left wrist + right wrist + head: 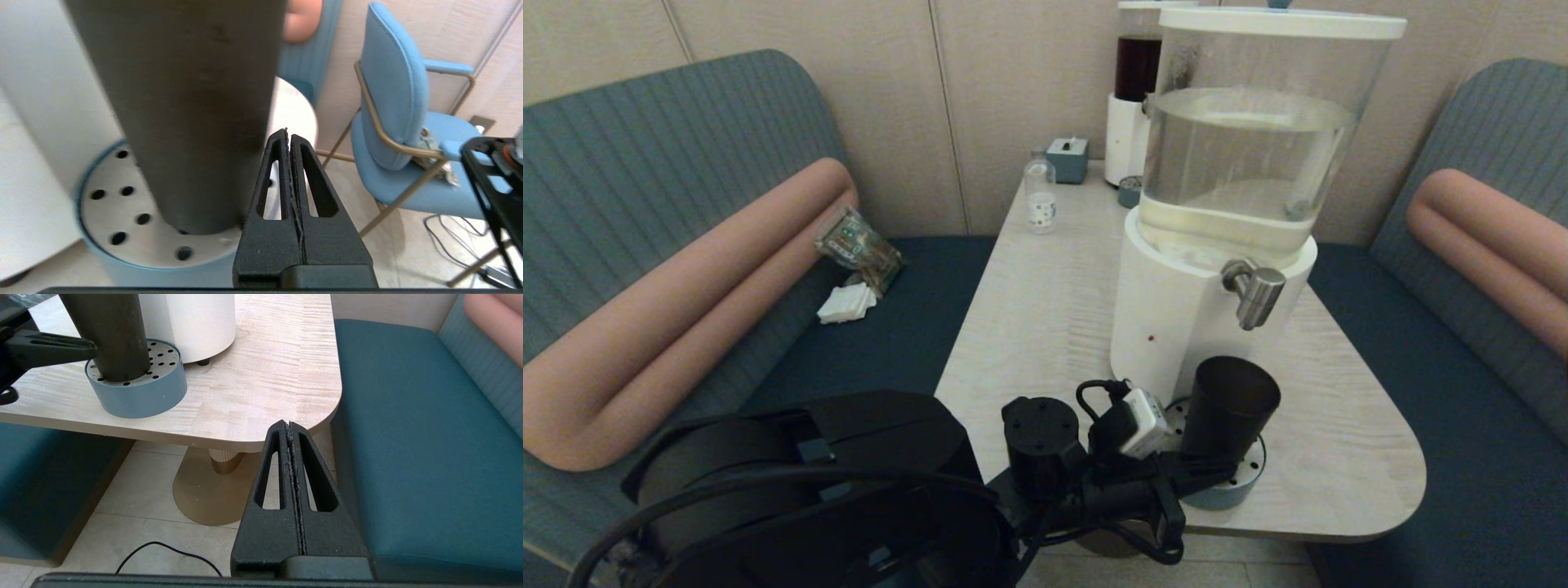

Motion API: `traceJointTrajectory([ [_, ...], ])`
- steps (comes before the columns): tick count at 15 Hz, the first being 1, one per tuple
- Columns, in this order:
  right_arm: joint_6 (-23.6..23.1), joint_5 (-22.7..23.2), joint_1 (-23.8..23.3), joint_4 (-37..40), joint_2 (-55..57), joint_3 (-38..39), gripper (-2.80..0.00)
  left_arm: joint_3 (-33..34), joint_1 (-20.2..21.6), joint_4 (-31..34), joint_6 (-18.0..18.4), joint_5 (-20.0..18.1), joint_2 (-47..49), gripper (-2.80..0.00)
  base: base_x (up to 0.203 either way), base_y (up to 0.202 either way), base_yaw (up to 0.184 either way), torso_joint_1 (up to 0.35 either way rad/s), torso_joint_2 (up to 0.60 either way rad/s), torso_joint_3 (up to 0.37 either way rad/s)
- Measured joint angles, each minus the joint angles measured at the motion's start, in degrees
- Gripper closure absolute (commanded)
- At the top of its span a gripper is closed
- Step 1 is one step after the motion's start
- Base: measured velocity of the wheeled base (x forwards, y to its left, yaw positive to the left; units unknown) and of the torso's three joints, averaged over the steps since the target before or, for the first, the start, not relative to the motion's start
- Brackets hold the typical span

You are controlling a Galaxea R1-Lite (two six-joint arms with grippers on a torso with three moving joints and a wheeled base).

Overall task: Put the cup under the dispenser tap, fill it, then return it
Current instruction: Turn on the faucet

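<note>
The left gripper point(289, 134) is nearest, its fingers pressed together, tips just beside the cup point(1228, 404), holding nothing. The cup stands upright on the round grey-blue drip tray point(139, 392), in front of the white dispenser base point(1168, 318). The dispenser tap point(1255, 292) is above the cup. The right gripper point(289, 426), also closed and empty, hangs beyond the table's point(261, 388) corner, away from the cup.

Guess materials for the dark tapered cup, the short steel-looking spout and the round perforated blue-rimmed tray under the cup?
Dark tapered cup: probably plastic, matte brown-black, thin rim, no handle; translucency is hard to judge.
Short spout: looks like brushed steel, grey satin sheen with soft highlights.
Round perforated tray: grey-blue matte wall, likely plastic; its pale top plate with round holes could be metal or plastic.
The left gripper sits shut beside the cup.
</note>
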Motion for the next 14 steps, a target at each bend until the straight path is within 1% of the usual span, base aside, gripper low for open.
traceJointTrajectory([
  [7, -0.02, -0.01, 0.0, 0.0, 0.0, 0.0, 0.0, -4.14, 0.89, 0.01, -0.2, -0.02, 2.78, 0.0, 0.0, 0.0, 0.0, 0.0, 0.0, 0.0],
  [14, -0.04, 0.0, 0.0, 0.0, 0.0, 0.0, 0.0, -4.91, 1.21, 0.01, -0.18, -0.02, 3.63, 0.0, 0.0, 0.0, 0.0, 0.0, 0.0, 0.0],
])
